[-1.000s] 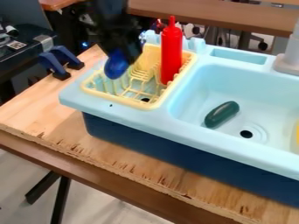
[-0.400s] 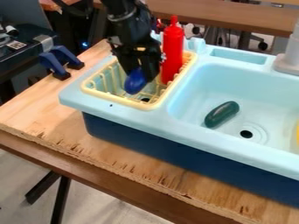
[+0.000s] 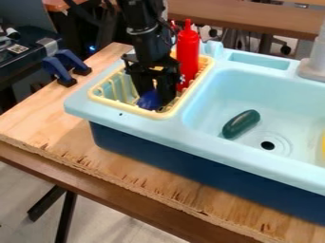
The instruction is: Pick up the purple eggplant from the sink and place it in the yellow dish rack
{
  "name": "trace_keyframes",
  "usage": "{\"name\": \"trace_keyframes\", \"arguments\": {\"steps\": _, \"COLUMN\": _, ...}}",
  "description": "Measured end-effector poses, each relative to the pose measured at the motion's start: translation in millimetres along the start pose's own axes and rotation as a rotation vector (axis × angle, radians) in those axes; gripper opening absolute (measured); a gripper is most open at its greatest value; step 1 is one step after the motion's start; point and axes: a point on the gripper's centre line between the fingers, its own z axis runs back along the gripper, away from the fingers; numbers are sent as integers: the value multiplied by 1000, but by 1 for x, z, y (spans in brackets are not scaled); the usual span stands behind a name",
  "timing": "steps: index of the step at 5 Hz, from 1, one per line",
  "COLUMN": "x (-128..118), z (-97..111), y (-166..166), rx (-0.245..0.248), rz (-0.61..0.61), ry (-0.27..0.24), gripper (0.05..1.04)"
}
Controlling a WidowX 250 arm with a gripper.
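Note:
The black gripper hangs low inside the yellow dish rack, half open around a blue rounded object. The object is down among the rack's wires, its upper part and right side partly hidden by the fingers. Just right of the gripper, a red bottle stands upright in the same rack, its lower end partly covered. A dark green oblong object lies in the light blue sink basin, near the drain.
The toy sink unit stands on a wooden board. Blue clamps are fixed at the board's back left. A grey faucet rises at the right, and part of a yellow object shows at the basin's right edge.
The gripper has come down and to the right into the rack, carrying the blue object lower with it. The red bottle and the green object are where they were.

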Motion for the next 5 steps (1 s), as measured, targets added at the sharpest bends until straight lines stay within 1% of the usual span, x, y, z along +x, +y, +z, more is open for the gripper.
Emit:
{"name": "trace_keyframes", "arguments": {"steps": 1, "x": -10, "z": 1, "y": 6, "rx": 24, "rz": 65, "ry": 60, "gripper": 699}}
{"name": "trace_keyframes", "arguments": {"steps": 2, "x": -10, "z": 25, "y": 4, "rx": 15, "rz": 67, "ry": -20, "gripper": 973}}
{"name": "trace_keyframes", "arguments": {"steps": 3, "x": -14, "z": 38, "y": -8, "rx": 18, "rz": 42, "ry": -62, "gripper": 1007}}
{"name": "trace_keyframes", "arguments": {"steps": 4, "x": -19, "z": 48, "y": -35, "rx": 22, "rz": -22, "ry": -43, "gripper": 1003}}
{"name": "trace_keyframes", "arguments": {"steps": 5, "x": -20, "z": 57, "y": -61, "rx": 12, "rz": -88, "ry": -24, "gripper": 1002}}
